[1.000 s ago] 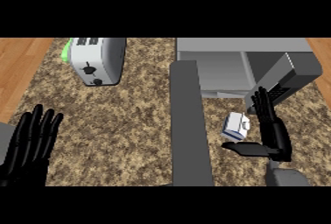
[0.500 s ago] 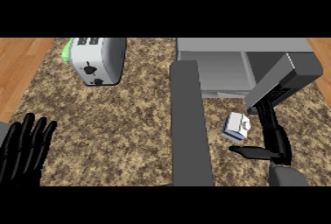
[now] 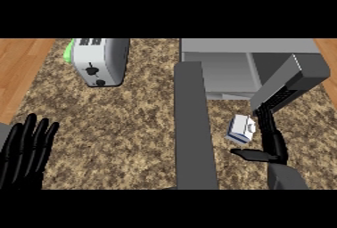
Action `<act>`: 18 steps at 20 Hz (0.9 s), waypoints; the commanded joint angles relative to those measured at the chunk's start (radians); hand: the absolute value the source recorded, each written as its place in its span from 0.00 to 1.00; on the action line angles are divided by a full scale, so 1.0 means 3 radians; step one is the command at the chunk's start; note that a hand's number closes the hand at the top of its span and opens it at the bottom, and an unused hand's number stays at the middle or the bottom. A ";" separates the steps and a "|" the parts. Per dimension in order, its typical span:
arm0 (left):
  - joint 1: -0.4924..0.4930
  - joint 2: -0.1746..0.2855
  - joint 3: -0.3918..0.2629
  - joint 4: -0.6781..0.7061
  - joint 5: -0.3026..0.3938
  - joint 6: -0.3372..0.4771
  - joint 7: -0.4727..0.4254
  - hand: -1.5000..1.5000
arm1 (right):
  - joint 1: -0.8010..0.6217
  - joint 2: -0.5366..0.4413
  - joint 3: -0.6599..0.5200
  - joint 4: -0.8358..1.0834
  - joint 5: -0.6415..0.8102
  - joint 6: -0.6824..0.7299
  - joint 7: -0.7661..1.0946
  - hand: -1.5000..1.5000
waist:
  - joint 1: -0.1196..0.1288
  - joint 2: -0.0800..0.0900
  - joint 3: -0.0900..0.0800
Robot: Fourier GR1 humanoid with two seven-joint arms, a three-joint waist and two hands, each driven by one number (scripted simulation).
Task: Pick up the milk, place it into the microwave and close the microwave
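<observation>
Nearest you, at the left edge of the view, your left hand (image 3: pixel 25 153) rests open with its fingers straight and pointing away, over the near left part of the speckled brown counter (image 3: pixel 118 129). At the near right, the grey right forearm (image 3: pixel 287 178) comes up from the lower edge to your right hand (image 3: pixel 273 144), which is also open: its fingers (image 3: pixel 265 120) run straight toward the far side and its thumb (image 3: pixel 247 154) sticks out to the left, curled round nothing. The milk (image 3: pixel 241 129), a small white-and-blue carton, lies on the counter just left of those fingers and just beyond the thumb, in the open corner between them. You cannot tell from this view whether its right edge touches the fingers, but nothing is closed on it. Left of the carton, a long grey slab runs from near to far: the open door (image 3: pixel 194 124), so the carton lies between the door and your right hand. Beyond the carton is the microwave (image 3: pixel 223 71), its light grey cavity facing you across the far right of the counter. A darker slanted panel (image 3: pixel 293 78) is at its right side, and your fingertips reach the lower edge of that panel. Well apart to the far left stands a silver toaster (image 3: pixel 100 60), with something green (image 3: pixel 68 50) showing at its far left corner. Wooden floor (image 3: pixel 16 71) shows past the counter's left edge.
</observation>
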 commanded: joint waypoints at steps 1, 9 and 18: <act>0.0300 0.0021 -0.0036 -0.0198 0.0080 -0.0085 -0.0004 0.00 | -0.0175 -0.0152 -0.0128 0.0671 0.0015 0.0094 -0.0455 0.00 | 0.0027 0.0005 0.0003; 0.0232 0.0038 -0.0031 -0.0197 0.0114 -0.0076 -0.0042 0.00 | -0.0471 -0.0200 -0.0074 0.1250 0.0190 0.0238 -0.0828 1.00 | 0.0061 0.0019 0.0007; -0.0013 -0.0006 -0.0054 -0.0146 0.0039 0.0027 0.0078 0.00 | -0.0360 -0.0113 0.0181 0.1038 0.0410 0.0545 -0.1174 1.00 | 0.0018 0.0019 0.0010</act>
